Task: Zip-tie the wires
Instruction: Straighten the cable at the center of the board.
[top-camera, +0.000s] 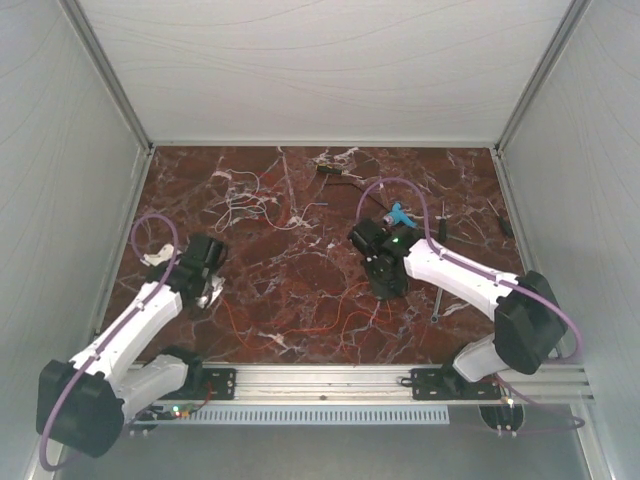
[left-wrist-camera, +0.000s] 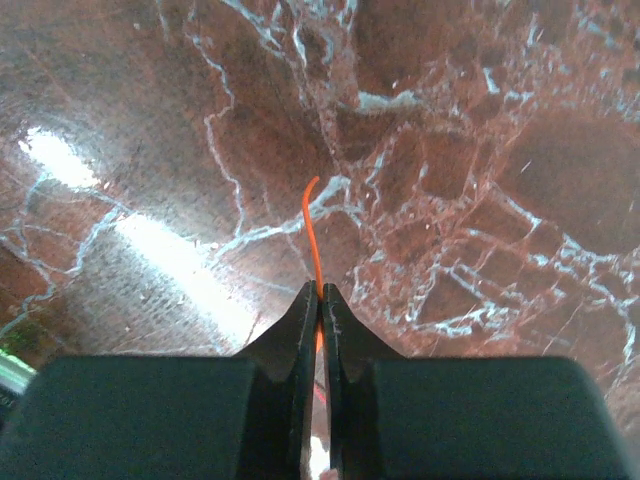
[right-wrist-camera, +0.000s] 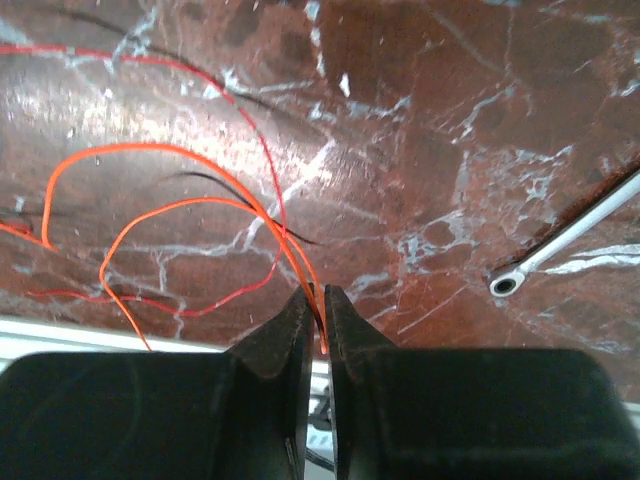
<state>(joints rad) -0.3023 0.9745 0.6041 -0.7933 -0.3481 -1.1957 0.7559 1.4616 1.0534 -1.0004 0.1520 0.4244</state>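
While both arms bend low over the red marble tabletop (top-camera: 470, 180), the left gripper (left-wrist-camera: 320, 292), at near left, has its jaws closed on a single orange-red strand of the wires (left-wrist-camera: 309, 235). Right of centre, the right gripper (right-wrist-camera: 320, 293) pinches several red strands between jaws drawn almost together. Red loops sprawl across the near middle of the marble, and a wrench (right-wrist-camera: 565, 238) lies just to their right. Farther back, white strands tangle at far left, and a teal object (top-camera: 400, 213) sits beyond the right gripper.

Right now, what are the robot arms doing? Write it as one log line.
left gripper: shut on red wire | right gripper: shut on red wires | metal tool: lying apart, untouched
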